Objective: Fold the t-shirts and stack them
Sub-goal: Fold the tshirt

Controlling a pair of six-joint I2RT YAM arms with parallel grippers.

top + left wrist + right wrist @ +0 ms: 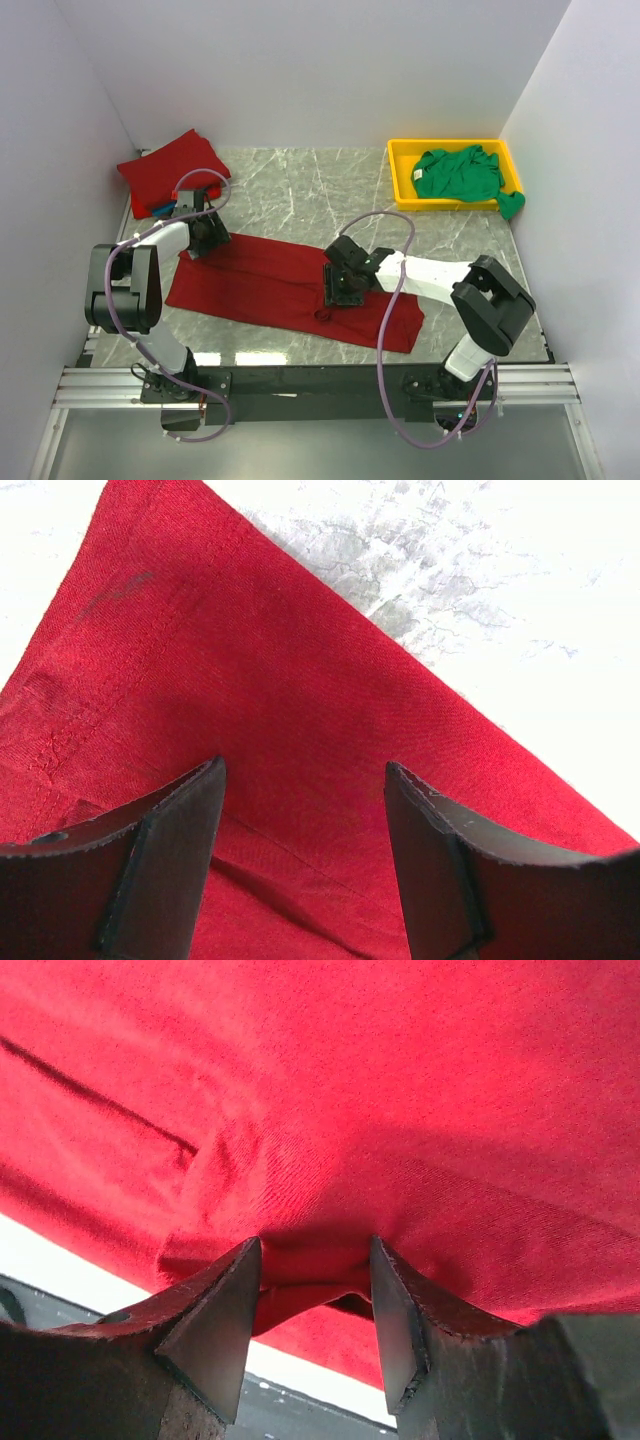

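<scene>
A dark red t-shirt (270, 285) lies folded into a long strip across the front of the marble table. My left gripper (205, 240) hangs open over its far left corner, fingers apart above the cloth (250, 680), holding nothing (303, 770). My right gripper (343, 293) sits at the strip's middle near its front edge. Its jaws (316, 1245) are part open around a raised bunch of the red cloth (400, 1080). A folded pile of dark red shirts (170, 165) lies at the back left, a blue one (163, 211) peeking out under it. A green t-shirt (460, 175) lies crumpled in the tray.
The yellow tray (400, 175) stands at the back right, the green shirt spilling over its right rim. White walls close in on the left, back and right. The table's front edge and the dark rail show just beyond the red cloth in the right wrist view (300, 1400).
</scene>
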